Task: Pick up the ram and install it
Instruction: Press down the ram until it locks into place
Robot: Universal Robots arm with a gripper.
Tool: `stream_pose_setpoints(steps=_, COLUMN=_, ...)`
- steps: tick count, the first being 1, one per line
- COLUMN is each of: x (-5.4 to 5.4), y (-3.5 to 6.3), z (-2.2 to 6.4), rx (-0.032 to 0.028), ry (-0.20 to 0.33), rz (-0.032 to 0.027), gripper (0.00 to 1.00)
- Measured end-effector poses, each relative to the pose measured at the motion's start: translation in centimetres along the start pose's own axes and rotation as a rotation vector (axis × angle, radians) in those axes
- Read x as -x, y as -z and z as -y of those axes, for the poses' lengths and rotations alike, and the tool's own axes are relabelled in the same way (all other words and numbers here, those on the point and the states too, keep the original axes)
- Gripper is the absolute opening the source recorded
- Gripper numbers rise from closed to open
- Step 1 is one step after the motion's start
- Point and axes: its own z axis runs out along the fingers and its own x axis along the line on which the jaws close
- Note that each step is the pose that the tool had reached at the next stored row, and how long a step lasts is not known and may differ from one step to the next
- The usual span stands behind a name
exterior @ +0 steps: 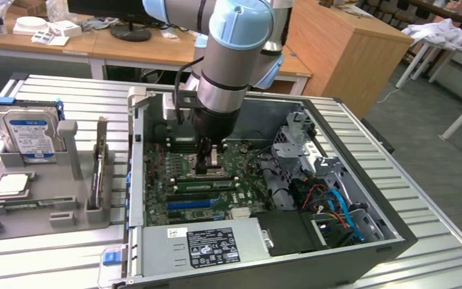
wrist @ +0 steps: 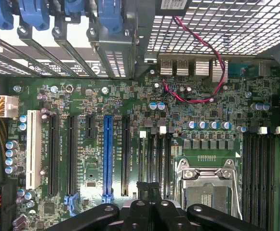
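so my pincer [wrist: 149, 190] was clamped shut right above the motherboard [wrist: 130, 144] by its memory slots [wrist: 156, 159], and any tilt could've jammed the ram there.

Exterior view: high, angled down; wrist view: close above; both share motherboard [exterior: 207, 180] [wrist: 130, 144].

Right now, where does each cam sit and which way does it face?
Exterior view: off the arm, raised, looking down into the open PC case on the slatted table; the arm reaches in, gripper over the motherboard.
Wrist view: on the wrist, facing straight down at the motherboard; the gripper shows, jaws shut.
Shared: motherboard, gripper, blue slot.
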Motion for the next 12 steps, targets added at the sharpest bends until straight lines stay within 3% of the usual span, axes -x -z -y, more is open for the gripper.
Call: stream_pose_setpoints(steps=12, x=0.0, y=1.27, z=-0.03, rx=0.0047, ry=0.0, rz=0.0001, gripper=0.11)
